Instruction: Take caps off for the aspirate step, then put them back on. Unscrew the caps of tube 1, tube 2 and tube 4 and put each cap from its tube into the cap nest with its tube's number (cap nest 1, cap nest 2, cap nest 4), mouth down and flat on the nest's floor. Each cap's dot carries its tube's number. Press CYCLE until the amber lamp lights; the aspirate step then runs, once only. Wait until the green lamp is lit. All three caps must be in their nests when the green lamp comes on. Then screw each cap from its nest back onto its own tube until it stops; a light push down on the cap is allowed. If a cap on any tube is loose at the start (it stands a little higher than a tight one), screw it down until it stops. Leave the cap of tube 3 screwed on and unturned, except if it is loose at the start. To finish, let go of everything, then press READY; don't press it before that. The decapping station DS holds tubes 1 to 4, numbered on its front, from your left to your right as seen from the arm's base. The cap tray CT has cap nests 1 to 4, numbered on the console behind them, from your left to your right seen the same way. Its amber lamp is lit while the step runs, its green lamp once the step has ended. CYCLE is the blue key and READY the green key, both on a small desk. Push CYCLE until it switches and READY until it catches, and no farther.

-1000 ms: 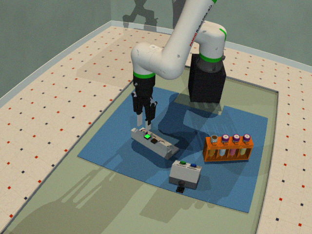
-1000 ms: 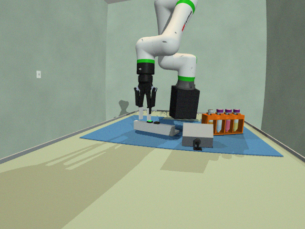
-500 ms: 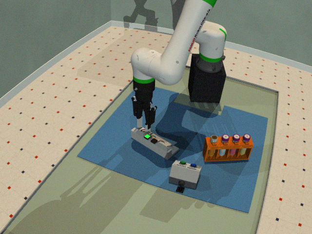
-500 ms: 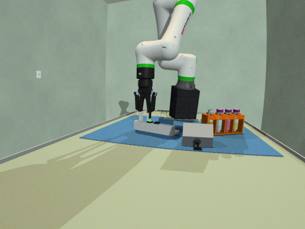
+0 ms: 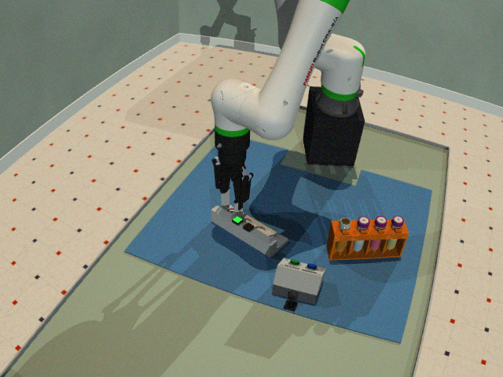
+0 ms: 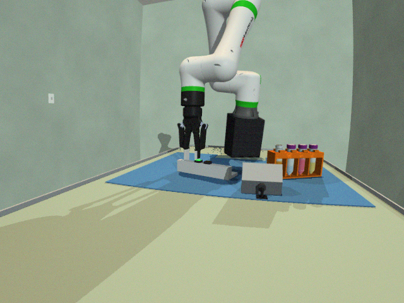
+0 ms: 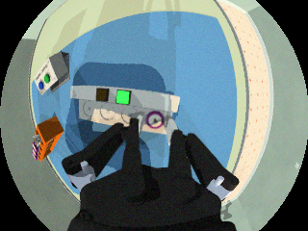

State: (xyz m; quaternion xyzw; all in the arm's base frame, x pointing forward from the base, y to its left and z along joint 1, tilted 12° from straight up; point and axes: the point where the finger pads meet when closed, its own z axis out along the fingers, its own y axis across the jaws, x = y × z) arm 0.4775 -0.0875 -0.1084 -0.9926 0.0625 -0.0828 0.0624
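Observation:
The grey cap tray (image 5: 259, 243) (image 6: 202, 169) (image 7: 84, 92) lies on the blue mat with its green lamp (image 5: 236, 220) (image 6: 197, 160) (image 7: 123, 96) lit and the lamp beside it (image 5: 247, 227) (image 7: 102, 94) dark. A purple cap (image 7: 154, 118) (image 5: 230, 210) lies in the end nest. My gripper (image 5: 230, 205) (image 6: 191, 157) (image 7: 155, 120) is open, pointing down with one finger on each side of that cap. The orange station (image 5: 367, 237) (image 6: 295, 154) (image 7: 48, 131) holds four tubes. Three wear purple caps; the end tube (image 5: 345, 222) (image 6: 278, 147) nearest the tray is uncapped.
The small grey desk (image 5: 296, 280) (image 6: 261, 172) (image 7: 60, 61) stands in front of tray and station, with the green READY key (image 5: 295, 261) (image 7: 46, 79) and the blue CYCLE key (image 5: 312, 265) (image 7: 40, 84). The arm's black base (image 5: 332, 133) stands behind the mat.

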